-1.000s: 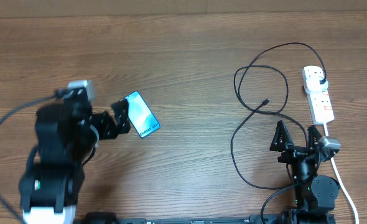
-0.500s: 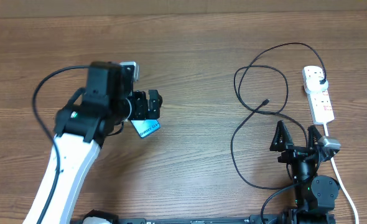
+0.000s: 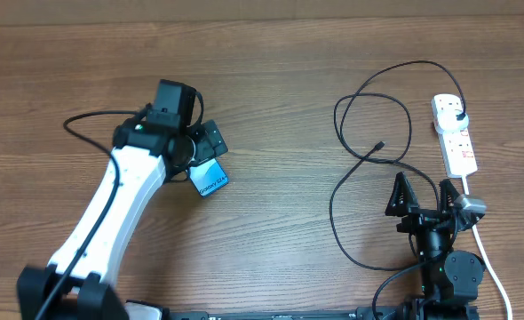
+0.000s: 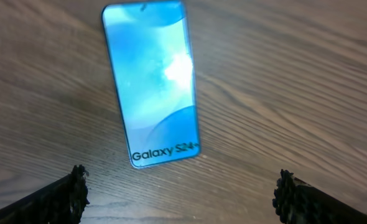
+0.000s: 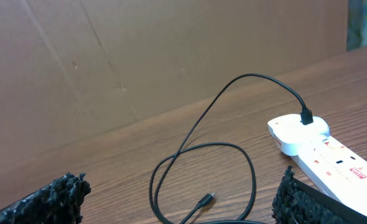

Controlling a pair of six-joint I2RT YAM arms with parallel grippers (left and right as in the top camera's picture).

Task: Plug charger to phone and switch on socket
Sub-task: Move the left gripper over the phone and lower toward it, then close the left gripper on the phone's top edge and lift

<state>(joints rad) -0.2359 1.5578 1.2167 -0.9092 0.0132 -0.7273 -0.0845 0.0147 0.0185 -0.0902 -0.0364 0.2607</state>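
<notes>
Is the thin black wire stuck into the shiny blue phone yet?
Out. The tiny connector of the thin black charger cable lies loose on the wooden table, far from the blue-screened phone.

I count one phone (image 4: 152,87), one charger (image 5: 306,116) and one socket (image 3: 456,138) with its one white cord (image 3: 488,258). I have two grippers: my left gripper (image 4: 180,186) and my right gripper (image 5: 180,193). There is one table (image 3: 280,89).
</notes>
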